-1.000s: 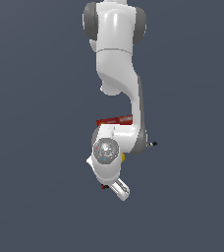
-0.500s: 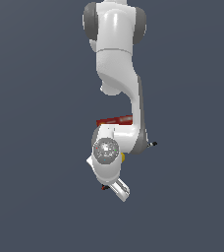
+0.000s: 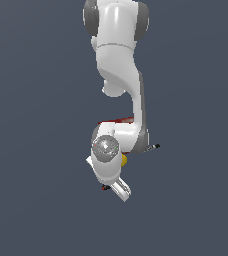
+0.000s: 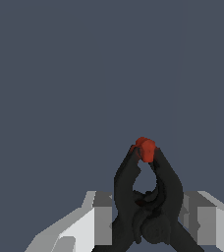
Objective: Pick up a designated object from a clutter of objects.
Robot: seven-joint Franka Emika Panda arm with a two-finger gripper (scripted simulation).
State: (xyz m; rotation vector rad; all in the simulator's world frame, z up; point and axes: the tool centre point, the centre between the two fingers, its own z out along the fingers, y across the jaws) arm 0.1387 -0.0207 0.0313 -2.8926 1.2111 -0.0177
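Observation:
The black spring clamp (image 4: 148,206) with red tips (image 4: 144,147) stands between my fingers in the wrist view; the left finger (image 4: 97,221) and the right finger (image 4: 202,221) press on its two sides. My gripper (image 4: 148,224) is shut on it. In the exterior view the gripper (image 3: 117,189) is low under the arm, with a bit of the clamp (image 3: 106,188) showing beside it. The arm hides most of the clutter.
A strip of the red box (image 3: 118,120) shows behind the arm. The yellow ball (image 3: 124,159) peeks out beside the wrist. The tip of the marker (image 3: 153,147) sticks out to the exterior view's right. The red cup is hidden.

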